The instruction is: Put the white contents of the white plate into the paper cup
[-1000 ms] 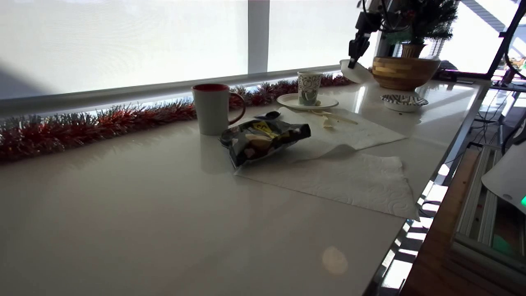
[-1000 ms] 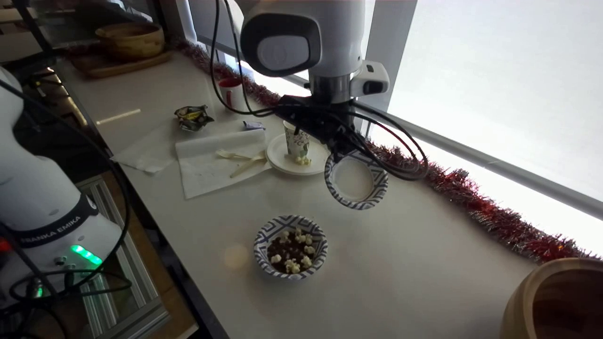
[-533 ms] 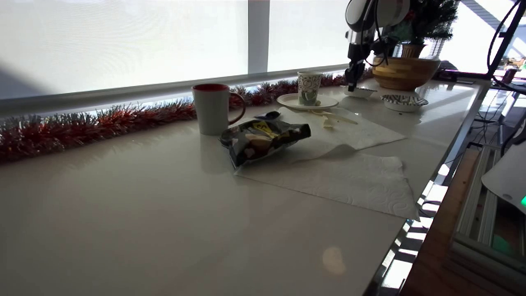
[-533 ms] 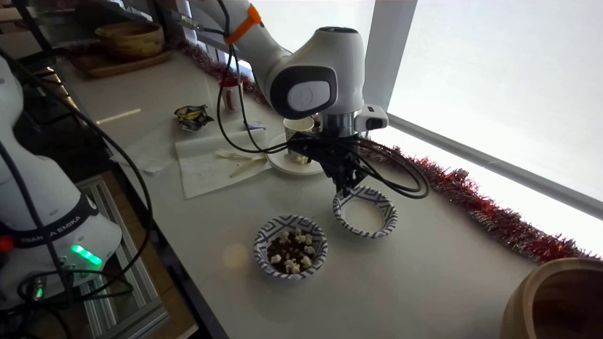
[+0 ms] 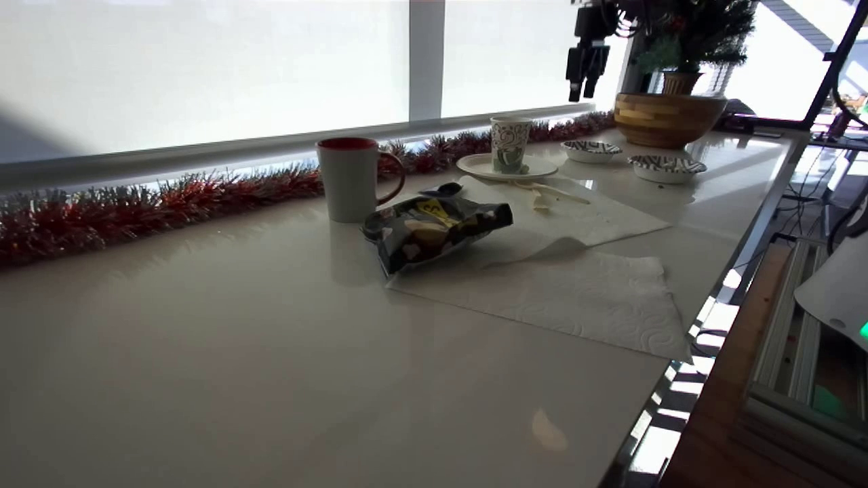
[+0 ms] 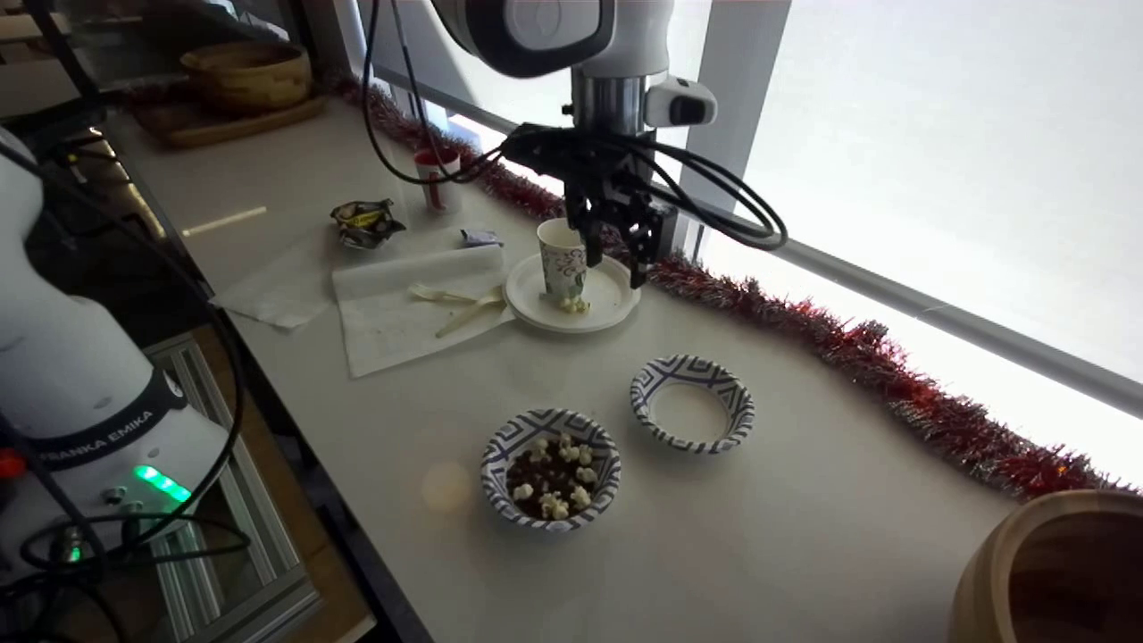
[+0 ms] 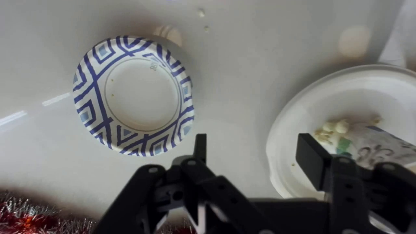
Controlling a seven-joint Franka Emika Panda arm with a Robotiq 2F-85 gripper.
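My gripper [image 7: 255, 143] stands open with nothing between its fingers, raised above the counter; in an exterior view the gripper [image 6: 616, 266] shows near the plate's window side. The plain white plate [image 6: 612, 299] lies flat, and the patterned paper cup [image 6: 564, 268] stands upright on it. Against the cup's foot sits a little heap of white popcorn [image 7: 336, 126]. In the wrist view the right finger overlaps the plate and hides part of the cup [image 7: 380, 143]. Whether the cup holds anything cannot be seen.
A blue-patterned bowl [image 6: 688, 411] with only crumbs rests near a second patterned bowl [image 6: 552, 482] of brown bits and popcorn. Beyond the plate are a fork and knife [image 6: 469, 317] on paper towel [image 6: 384, 330], a snack bag [image 5: 434, 230] and a red-rimmed mug [image 5: 349, 179]. Tinsel [image 6: 804, 330] lines the window.
The near-empty patterned bowl, tilted in my gripper's hold a second ago, was lowered to the counter and let go. The gripper has opened and risen away toward the plate.
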